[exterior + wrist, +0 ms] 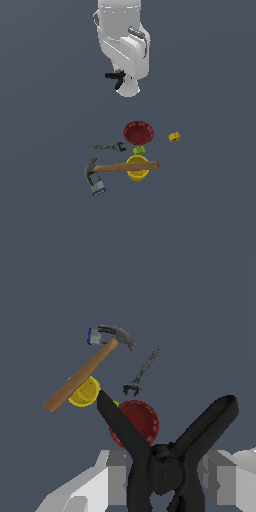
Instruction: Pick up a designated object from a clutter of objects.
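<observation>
Black clamp pinched between grey gripper fingers, prongs splayed toward scene in wrist view. Exterior view: arm raised well above clutter, clamp sticking out at its tip. Below: red bowl, grey wrench beside it, green bit, yellow cup under wooden hammer handle. Padlock just beside hammer head. Yellow bit apart, toward exterior view's right.

You get flat, even light in both views, no cast shadows, no glare. Exterior view renders coarse (small items blocky); the wrist view's close foreground looks slightly soft.
</observation>
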You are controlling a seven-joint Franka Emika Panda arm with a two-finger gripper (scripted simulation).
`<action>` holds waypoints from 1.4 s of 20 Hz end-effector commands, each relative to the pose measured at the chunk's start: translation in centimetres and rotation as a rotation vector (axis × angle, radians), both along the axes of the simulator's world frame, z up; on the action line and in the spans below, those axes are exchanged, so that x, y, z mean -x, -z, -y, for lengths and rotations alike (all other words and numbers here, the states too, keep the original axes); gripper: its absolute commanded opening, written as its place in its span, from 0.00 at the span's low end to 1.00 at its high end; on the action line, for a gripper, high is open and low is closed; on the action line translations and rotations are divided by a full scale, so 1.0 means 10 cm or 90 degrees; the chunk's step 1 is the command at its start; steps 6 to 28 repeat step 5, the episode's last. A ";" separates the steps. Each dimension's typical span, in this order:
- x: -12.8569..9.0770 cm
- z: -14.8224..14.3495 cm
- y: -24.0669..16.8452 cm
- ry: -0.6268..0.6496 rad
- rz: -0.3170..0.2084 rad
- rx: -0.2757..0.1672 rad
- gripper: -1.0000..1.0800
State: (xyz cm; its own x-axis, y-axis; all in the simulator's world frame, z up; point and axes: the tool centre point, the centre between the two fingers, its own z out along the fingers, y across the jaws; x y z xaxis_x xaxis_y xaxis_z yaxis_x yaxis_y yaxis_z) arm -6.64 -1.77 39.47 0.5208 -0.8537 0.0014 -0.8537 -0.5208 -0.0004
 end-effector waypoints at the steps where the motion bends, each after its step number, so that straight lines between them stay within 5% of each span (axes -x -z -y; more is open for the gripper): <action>1: 0.00 -0.02 -0.08 0.000 -0.001 0.000 0.00; 28: 0.00 -0.03 -0.12 0.000 -0.001 0.000 0.00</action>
